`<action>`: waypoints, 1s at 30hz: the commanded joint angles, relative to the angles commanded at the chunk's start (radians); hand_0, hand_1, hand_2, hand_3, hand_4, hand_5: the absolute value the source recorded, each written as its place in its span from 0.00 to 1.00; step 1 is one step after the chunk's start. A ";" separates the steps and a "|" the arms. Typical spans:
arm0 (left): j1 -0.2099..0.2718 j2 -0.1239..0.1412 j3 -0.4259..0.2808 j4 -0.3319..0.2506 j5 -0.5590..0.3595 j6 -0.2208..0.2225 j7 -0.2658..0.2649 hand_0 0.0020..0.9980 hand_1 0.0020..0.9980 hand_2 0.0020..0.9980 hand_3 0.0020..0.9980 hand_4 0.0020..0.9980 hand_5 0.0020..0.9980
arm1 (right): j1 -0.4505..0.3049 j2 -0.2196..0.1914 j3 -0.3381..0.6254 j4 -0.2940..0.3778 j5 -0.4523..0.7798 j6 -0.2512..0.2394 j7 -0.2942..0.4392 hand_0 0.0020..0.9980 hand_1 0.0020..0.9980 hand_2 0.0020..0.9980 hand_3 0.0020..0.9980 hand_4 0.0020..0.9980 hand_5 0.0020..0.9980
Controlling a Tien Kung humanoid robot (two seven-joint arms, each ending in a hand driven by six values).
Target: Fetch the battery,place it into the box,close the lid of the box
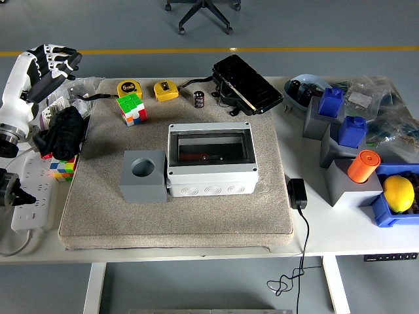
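A small black cylindrical battery (199, 99) stands upright on the beige mat (98, 216), behind the box. The grey box (211, 176) sits mid-mat with its smoky clear lid (209, 146) lying flat and closed over it. My left hand (55, 59), black fingers on a white forearm, hangs raised over the table's far left corner, well away from the battery. Its fingers are relaxed and hold nothing. My right arm does not show.
A grey block with a round hole (143, 175) touches the box's left side. Behind lie a colour cube (131, 108), two yellow tape measures (166, 90) and a black device (245, 83). Black cloth (64, 134) and a power strip (29, 196) sit left; bins, an orange cylinder (363, 165) and a lemon (398, 193) right.
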 joint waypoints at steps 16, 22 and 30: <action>0.036 -0.022 -0.090 -0.003 0.018 -0.019 0.013 0.43 0.55 0.56 0.56 0.97 0.61 | -0.008 0.008 -0.019 -0.009 0.027 0.002 -0.006 0.60 0.59 0.58 0.52 0.92 0.45; 0.042 -0.016 -0.095 -0.003 0.019 -0.032 0.019 0.43 0.55 0.56 0.56 0.97 0.61 | -0.011 0.009 -0.009 -0.008 0.027 0.002 -0.005 0.60 0.59 0.58 0.52 0.92 0.45; 0.036 -0.018 -0.092 -0.007 0.015 -0.042 0.019 0.43 0.54 0.56 0.56 0.97 0.62 | -0.013 0.018 -0.006 -0.009 0.028 0.003 -0.006 0.60 0.59 0.58 0.52 0.92 0.45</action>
